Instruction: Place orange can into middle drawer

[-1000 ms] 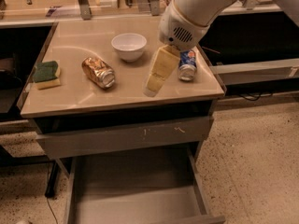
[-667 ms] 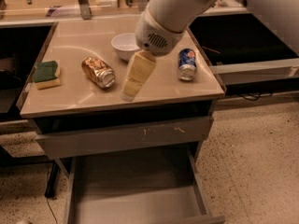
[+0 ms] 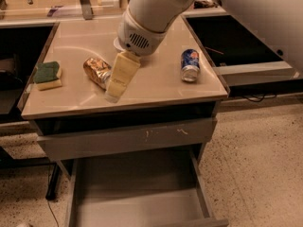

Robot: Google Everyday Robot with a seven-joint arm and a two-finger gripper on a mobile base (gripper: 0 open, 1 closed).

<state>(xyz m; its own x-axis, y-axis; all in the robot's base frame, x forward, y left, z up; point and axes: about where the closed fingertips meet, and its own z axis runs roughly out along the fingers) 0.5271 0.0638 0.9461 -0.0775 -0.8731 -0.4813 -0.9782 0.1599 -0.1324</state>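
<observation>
Leftward the gripper (image 3: pixel 113 94) had swung since the earlier frame, closing on the orange can (image 3: pixel 97 72) and leaving the blue can (image 3: pixel 190 65) well off to its right. It showed as one smooth cream slab, tilted down and to the left from the white, rounded arm (image 3: pixel 151 13), with its tip well above the glossy beige tabletop (image 3: pixel 156 86). Whether the gripper was parted or closed I could not tell.

Just left of the tip, the orange can lay on its side, a shiny gold cylinder with a wrinkled wall; contact between them could not be made out. Farther left sat a green-topped yellow sponge (image 3: pixel 47 74). Below the gripper, under the scratched grey drawer front (image 3: pixel 128 138), the middle drawer (image 3: pixel 137 193) stood pulled out, a shallow grey metal tray with low walls.
</observation>
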